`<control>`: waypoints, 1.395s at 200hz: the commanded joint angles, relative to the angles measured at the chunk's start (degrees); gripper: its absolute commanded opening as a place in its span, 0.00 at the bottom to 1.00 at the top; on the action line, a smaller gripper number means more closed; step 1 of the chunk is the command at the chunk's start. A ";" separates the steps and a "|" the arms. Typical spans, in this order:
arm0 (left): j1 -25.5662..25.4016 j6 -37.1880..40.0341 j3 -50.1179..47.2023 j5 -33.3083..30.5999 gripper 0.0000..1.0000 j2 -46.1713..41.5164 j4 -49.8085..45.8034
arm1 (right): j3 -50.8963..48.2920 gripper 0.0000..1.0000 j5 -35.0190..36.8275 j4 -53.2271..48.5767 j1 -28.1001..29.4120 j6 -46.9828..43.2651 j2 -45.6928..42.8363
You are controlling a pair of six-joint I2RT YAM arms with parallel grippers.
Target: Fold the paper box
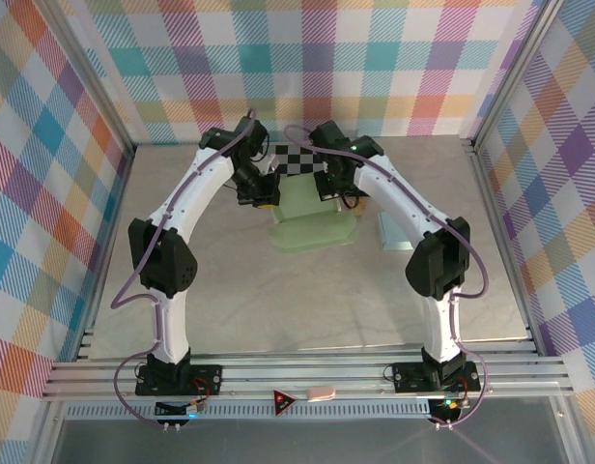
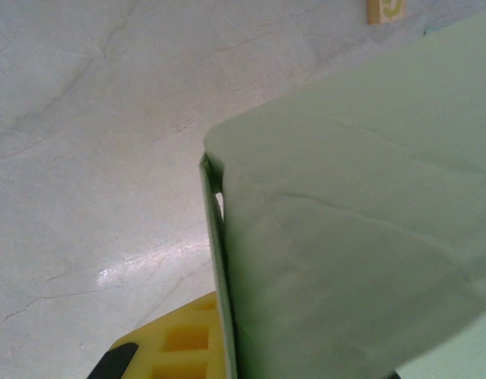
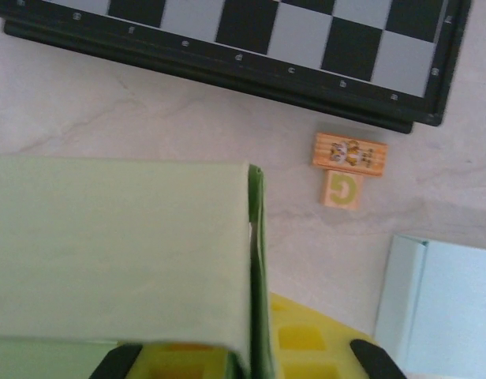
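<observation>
Top external: marbled table (image 1: 307,304), plaid walls (image 1: 317,58)

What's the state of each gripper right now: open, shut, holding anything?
Left gripper: closed, pinching an edge of the green paper box.
Right gripper: closed, pinching an upright panel of the paper box.

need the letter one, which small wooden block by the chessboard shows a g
The paler small wooden block, farther from the black-and-white chessboard; the orange-brown block touching it bears a picture.
</observation>
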 commanded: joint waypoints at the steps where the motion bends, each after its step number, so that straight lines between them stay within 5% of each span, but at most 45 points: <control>1: -1.33 -0.11 2.21 2.06 0.00 -0.30 -0.69 | 4.06 0.00 8.48 -5.26 2.00 2.73 2.74; 72: -1.67 -1.01 2.20 1.72 0.00 -0.56 -0.14 | 3.68 0.00 8.67 -5.43 2.93 4.53 2.48; 89: -1.67 -1.24 2.08 1.58 0.00 -0.60 -0.39 | 3.63 0.10 5.99 -4.51 2.72 4.35 1.35; 131: -1.65 -1.29 1.21 1.06 0.00 -0.91 -0.59 | 6.83 0.40 -5.02 -4.21 0.51 2.55 -0.75; 154: -1.72 -1.41 0.61 1.03 0.00 -0.95 -0.36 | 9.03 0.48 -13.76 -5.18 -1.80 2.41 -1.09; 228: -1.67 -1.69 0.73 0.97 0.00 -0.63 -0.38 | 8.32 0.53 -31.95 -3.64 -9.64 0.49 -5.18; 279: -1.67 -1.71 0.81 1.06 0.00 -0.52 -0.57 | -1.84 0.52 -55.48 4.18 -17.06 -2.88 -11.13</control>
